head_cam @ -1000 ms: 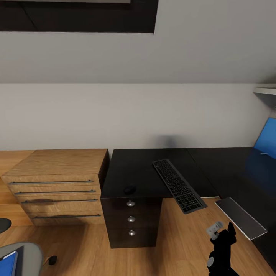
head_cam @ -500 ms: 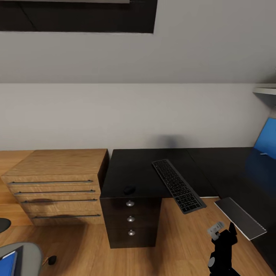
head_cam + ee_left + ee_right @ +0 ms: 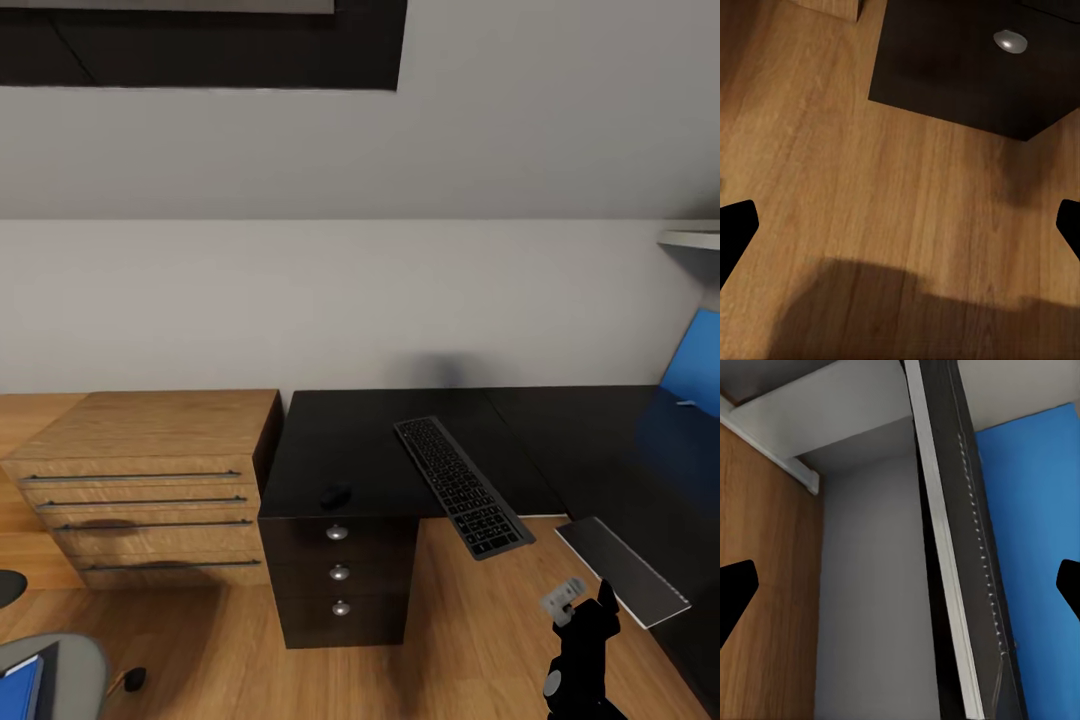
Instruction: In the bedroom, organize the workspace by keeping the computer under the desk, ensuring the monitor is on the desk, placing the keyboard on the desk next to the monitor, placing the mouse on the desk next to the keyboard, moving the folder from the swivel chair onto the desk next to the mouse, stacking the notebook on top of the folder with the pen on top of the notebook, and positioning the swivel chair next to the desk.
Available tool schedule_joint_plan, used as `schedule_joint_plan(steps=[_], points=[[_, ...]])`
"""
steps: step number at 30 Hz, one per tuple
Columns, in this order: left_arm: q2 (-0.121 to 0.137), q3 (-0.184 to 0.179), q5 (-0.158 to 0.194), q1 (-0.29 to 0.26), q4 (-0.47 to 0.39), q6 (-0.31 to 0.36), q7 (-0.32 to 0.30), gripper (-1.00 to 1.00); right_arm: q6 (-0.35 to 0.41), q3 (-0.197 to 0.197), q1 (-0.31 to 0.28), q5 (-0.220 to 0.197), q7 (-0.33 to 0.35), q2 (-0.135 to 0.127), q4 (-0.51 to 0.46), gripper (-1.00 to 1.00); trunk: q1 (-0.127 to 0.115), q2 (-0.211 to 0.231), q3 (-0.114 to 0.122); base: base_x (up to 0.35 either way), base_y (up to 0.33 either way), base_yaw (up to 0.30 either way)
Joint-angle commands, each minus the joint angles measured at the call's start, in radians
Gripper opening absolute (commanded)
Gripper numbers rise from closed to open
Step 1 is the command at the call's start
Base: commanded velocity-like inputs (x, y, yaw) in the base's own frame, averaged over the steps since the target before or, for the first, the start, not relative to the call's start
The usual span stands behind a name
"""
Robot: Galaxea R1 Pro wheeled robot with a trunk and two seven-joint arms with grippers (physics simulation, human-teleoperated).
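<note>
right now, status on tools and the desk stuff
Both tools open, empty. Keyboard angled on desk, near end overhanging the edge. Mouse at front edge. Folder on swivel chair.

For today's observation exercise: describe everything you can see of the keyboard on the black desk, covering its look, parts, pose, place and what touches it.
The keyboard is a slim, flat slab with a dark grey frame and rows of black keys, with what looks like a number pad at its near end. It lies flat but skewed on the black desk, running diagonally from the middle of the top toward the front right. Its near end juts past the desk's front edge over the wooden floor. Only the desk touches it; the small dark mouse sits apart, to its left.
</note>
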Motion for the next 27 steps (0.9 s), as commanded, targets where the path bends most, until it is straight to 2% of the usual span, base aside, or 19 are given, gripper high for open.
schedule_joint_plan(steps=[1, 9, 12, 27], points=[[0.000, -0.003, 0.011, -0.001, 0.002, -0.003, -0.008, 1.00, 0.008, 0.002, -0.001, 0.006, -0.003, 0.000, 0.000, 1.00, -0.004, 0.007, 0.002, 0.000, -0.001, 0.000], [0.000, -0.003, 0.011, -0.001, 0.002, -0.003, -0.008, 1.00, 0.008, 0.002, -0.001, 0.006, -0.002, 0.000, 0.000, 1.00, -0.004, 0.007, 0.002, 0.000, 0.000, 0.000], [-0.001, -0.003, 0.011, -0.001, 0.002, -0.003, -0.008, 1.00, 0.008, 0.002, -0.001, 0.006, -0.002, 0.000, 0.000, 1.00, -0.015, 0.028, 0.012, 0.000, 0.000, 0.000], [0.001, -0.003, 0.011, -0.001, 0.002, -0.003, -0.008, 1.00, 0.008, 0.002, -0.001, 0.006, -0.002, 0.001, 0.001, 1.00, -0.015, 0.028, 0.012, 0.007, -0.002, 0.000]])
